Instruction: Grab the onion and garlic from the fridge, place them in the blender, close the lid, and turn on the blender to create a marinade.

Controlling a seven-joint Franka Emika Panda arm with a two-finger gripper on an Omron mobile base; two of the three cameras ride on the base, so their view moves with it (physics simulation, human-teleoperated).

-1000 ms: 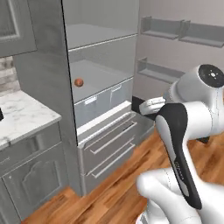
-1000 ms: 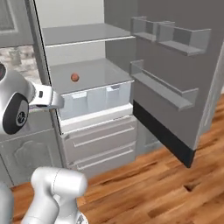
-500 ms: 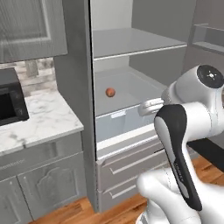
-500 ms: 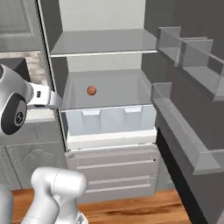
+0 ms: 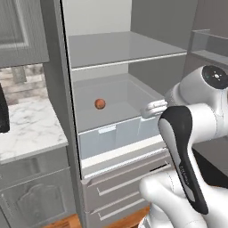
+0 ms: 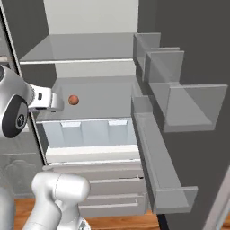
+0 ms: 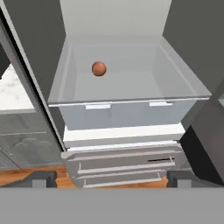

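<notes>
The fridge (image 7: pixel 26 87) stands open, and the onion (image 7: pixel 99 68), a small reddish-orange ball, sits on the translucent shelf above the pale drawer (image 7: pixel 122 114), at about eleven o'clock from the centre of the hand view. The gripper (image 7: pixel 111 179) hangs well short of the shelf with its jaws spread wide and empty, so the step in hand appears to be the approach to the onion. Next, it would likely need to reach forward toward eleven o'clock, straddle the ball, and close on it.
</notes>
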